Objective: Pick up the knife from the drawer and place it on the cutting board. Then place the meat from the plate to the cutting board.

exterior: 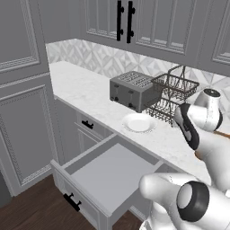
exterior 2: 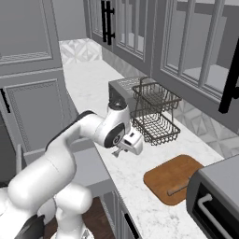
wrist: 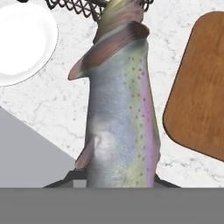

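Gripper [exterior 2: 125,148] jaws narrowed on the meat [wrist: 120,118], a silvery fish held above the white marble counter [exterior: 85,92], between the bare white plate [exterior: 139,122] and cutting board [exterior 2: 175,176]. Knife [exterior 2: 179,187] lies on the board. Drawer [exterior: 101,173] stands open.

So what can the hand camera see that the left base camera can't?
The hand view alone shows the meat, a fish, up close and held in the gripper.

The left base view alone shows the toaster and the upper cabinets.

Both show the white plate, bare now, the wire rack and the marble counter.
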{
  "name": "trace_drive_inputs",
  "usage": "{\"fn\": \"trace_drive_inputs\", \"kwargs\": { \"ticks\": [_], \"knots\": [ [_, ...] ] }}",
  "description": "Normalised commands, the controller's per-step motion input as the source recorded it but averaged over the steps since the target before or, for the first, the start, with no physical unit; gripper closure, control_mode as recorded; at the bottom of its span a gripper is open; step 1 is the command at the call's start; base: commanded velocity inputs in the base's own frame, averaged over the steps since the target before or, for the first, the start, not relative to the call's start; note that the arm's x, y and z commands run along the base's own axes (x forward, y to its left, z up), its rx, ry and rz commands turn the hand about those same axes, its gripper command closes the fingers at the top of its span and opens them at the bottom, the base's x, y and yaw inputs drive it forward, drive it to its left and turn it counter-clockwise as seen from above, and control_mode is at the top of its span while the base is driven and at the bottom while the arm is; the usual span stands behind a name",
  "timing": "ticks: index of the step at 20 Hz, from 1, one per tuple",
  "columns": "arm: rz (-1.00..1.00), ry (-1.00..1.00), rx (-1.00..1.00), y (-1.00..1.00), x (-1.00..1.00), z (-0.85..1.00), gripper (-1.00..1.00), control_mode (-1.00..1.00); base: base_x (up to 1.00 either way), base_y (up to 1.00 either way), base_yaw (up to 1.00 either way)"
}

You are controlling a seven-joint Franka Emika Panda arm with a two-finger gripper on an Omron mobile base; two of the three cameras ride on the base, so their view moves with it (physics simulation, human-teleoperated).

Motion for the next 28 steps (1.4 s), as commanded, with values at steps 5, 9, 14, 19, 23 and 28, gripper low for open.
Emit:
{"fn": "trace_drive_inputs", "kwargs": {
  "ticks": [5,9,14,19,23,28],
  "knots": [
    [0.0,0.09,0.0,-0.49,-0.15,0.0,1.0,-1.0,0.0,0.0,0.0],
    [0.0,0.11,-0.01,-0.43,0.0,0.0,1.0,-1.0,0.0,0.0,0.0],
    [-0.01,0.12,-0.02,-0.4,0.0,0.0,1.0,-1.0,0.0,0.0,0.0],
    [-0.02,0.01,-0.02,-0.44,-0.02,-0.03,1.0,-1.0,0.0,0.0,0.0],
    [-0.09,0.0,-0.04,-0.48,0.0,-0.13,1.0,-1.0,0.0,0.0,0.0],
    [-0.19,0.0,-0.08,-0.35,0.01,-0.27,1.0,-1.0,0.0,0.0,0.0]
  ]
}}
